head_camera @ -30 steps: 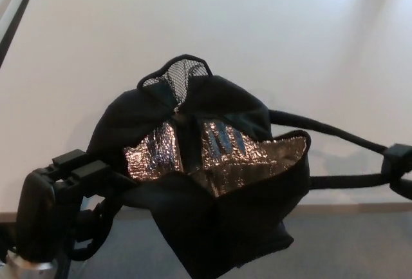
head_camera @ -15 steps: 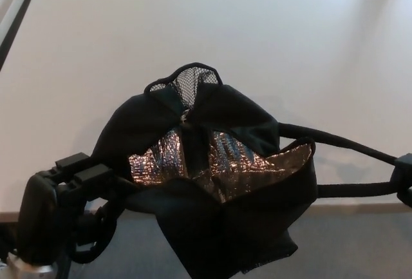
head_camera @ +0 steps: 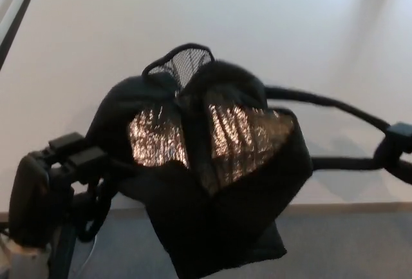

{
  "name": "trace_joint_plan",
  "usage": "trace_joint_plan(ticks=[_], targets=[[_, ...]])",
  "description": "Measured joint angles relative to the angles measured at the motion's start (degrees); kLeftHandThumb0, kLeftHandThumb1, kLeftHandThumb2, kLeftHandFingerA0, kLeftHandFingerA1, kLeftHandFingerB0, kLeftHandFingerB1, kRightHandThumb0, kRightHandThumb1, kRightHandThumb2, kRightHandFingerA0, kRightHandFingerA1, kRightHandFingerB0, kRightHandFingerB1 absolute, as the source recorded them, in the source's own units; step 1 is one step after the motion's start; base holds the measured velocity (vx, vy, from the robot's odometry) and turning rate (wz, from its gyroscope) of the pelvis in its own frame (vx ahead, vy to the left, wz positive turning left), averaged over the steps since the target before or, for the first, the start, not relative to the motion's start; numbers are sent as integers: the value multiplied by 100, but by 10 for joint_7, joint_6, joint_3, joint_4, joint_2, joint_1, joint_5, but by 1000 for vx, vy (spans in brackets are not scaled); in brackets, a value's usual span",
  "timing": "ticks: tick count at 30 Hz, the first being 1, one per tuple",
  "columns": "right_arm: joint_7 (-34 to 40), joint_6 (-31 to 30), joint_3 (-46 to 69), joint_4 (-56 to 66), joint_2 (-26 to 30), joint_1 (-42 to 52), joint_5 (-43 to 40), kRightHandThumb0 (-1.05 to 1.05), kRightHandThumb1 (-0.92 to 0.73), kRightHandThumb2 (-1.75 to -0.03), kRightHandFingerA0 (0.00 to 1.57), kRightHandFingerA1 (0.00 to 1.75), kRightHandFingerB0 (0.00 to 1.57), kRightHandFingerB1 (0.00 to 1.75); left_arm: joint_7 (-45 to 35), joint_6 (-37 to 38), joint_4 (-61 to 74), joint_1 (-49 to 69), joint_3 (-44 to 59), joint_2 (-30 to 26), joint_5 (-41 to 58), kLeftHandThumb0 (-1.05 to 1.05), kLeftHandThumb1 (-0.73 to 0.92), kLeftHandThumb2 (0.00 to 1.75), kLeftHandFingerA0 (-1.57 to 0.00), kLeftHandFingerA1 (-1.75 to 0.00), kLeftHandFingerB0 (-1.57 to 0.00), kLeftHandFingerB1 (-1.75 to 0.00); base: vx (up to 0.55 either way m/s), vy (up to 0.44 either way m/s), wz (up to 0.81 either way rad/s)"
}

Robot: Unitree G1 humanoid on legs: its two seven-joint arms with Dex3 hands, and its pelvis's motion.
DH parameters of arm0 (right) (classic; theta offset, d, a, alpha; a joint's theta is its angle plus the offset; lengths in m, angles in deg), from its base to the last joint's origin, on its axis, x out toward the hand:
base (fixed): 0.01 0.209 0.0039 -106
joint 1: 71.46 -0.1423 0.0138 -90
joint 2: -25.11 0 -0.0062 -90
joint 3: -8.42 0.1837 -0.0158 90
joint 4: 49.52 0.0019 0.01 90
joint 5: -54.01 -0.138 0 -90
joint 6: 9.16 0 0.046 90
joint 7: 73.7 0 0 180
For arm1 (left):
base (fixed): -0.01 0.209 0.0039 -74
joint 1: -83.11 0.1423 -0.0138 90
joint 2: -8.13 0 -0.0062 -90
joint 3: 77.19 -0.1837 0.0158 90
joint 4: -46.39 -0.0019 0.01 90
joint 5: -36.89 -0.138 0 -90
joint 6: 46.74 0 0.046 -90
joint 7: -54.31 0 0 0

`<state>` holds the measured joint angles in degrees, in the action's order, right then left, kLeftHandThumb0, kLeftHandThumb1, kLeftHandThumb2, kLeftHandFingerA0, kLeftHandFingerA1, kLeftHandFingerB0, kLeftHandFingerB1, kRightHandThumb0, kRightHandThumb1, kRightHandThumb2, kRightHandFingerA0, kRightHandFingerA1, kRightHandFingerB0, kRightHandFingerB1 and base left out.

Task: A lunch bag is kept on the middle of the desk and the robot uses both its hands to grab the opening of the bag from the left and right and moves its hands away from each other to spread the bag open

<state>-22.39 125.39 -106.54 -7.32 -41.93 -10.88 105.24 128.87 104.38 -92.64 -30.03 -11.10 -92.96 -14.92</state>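
Wide bare desk (head_camera: 212, 8) beyond and to both sides; near desk edge runs under the lunch bag (head_camera: 206, 163), which overhangs it toward the floor (head_camera: 347, 240). Bag mouth gaping, silver lining (head_camera: 238, 137) showing, mesh flap (head_camera: 183, 63) at the far rim. Left hand (head_camera: 61, 185) clamped on the bag's left rim. Right hand (head_camera: 396, 147) at the strap (head_camera: 328, 105), mostly cut off; grip impossible to tell.

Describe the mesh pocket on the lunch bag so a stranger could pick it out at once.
Start at the white desk, then the black lunch bag at its near edge. At the bag's far top edge sits the mesh pocket, a small arched flap. It alone is see-through netting, unlike the shiny foil lining below.
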Motion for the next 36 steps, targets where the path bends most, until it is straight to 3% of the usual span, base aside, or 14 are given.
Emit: trace_joint_plan(ticks=[2,5,9,10,11,12,14,16,18,23,25,27,35,36], targets=[[-11,0,18,50,0,0,-6,-53,-79,-70,87,161,76,148,0,-1,17,-9,7,0,0,14,49,76,-51,-39,-55,-39,0,0,0],[-24,-3,41,111,0,-1,-15,-57,-87,-67,110,72,86,51,0,-4,42,-17,20,0,0,9,57,69,-29,-35,-48,-38,0,0,0],[-57,-35,93,218,-24,-19,-37,-53,-84,-66,106,65,70,45,-1,-20,75,-49,46,3,1,4,60,65,-28,-36,-45,-37,0,0,0],[-64,-42,101,233,-31,-26,-43,-55,-71,-105,91,69,51,58,-2,-22,80,-57,51,5,2,5,59,69,-25,-35,-42,-36,0,0,0],[-74,-53,111,251,-41,-36,-49,-55,-71,-105,91,69,51,58,-5,-26,85,-68,56,7,3,5,59,69,-25,-35,-42,-36,0,0,0],[-84,-62,119,263,-51,-47,-56,-52,-80,-64,84,46,44,37,-7,-30,88,-78,60,10,4,8,55,68,-28,-34,-39,-35,0,0,0],[-102,-82,131,280,-69,-68,-68,-58,-66,-93,73,60,38,50,-11,-39,90,-98,67,20,4,9,56,70,-26,-33,-38,-35,0,0,0],[-117,-97,138,288,-85,-84,-75,-56,-83,-65,85,48,43,37,-12,-48,92,-114,69,30,4,4,56,69,-21,-31,-32,-35,0,0,0],[-134,-114,144,294,-102,-100,-85,-55,-81,-65,106,62,53,41,-14,-58,92,-131,71,42,4,3,42,94,-10,-50,-20,-52,0,0,0],[-179,-157,150,294,-151,-135,-108,-58,-72,-66,98,151,55,48,-23,-88,88,-182,70,79,3,8,52,67,-18,-29,-23,-32,0,0,0],[-197,-176,155,291,-169,-150,-118,-56,-75,-63,92,128,51,44,-28,-104,85,-203,67,92,1,7,50,70,-17,-30,-19,-33,0,0,0],[-213,-193,162,287,-182,-162,-126,-55,-73,-62,88,51,38,36,-32,-119,85,-216,65,98,-1,12,47,73,-20,-31,-17,-32,0,0,0],[-291,-268,209,283,-186,-181,-166,-66,-69,-62,43,39,12,23,-61,-188,129,-227,75,83,-12,6,53,65,-15,-29,-16,-31,0,0,0],[-299,-275,214,283,-184,-181,-170,-69,-56,-86,36,50,8,34,-64,-194,134,-226,79,78,-12,5,54,65,-15,-30,-16,-31,0,0,0]])
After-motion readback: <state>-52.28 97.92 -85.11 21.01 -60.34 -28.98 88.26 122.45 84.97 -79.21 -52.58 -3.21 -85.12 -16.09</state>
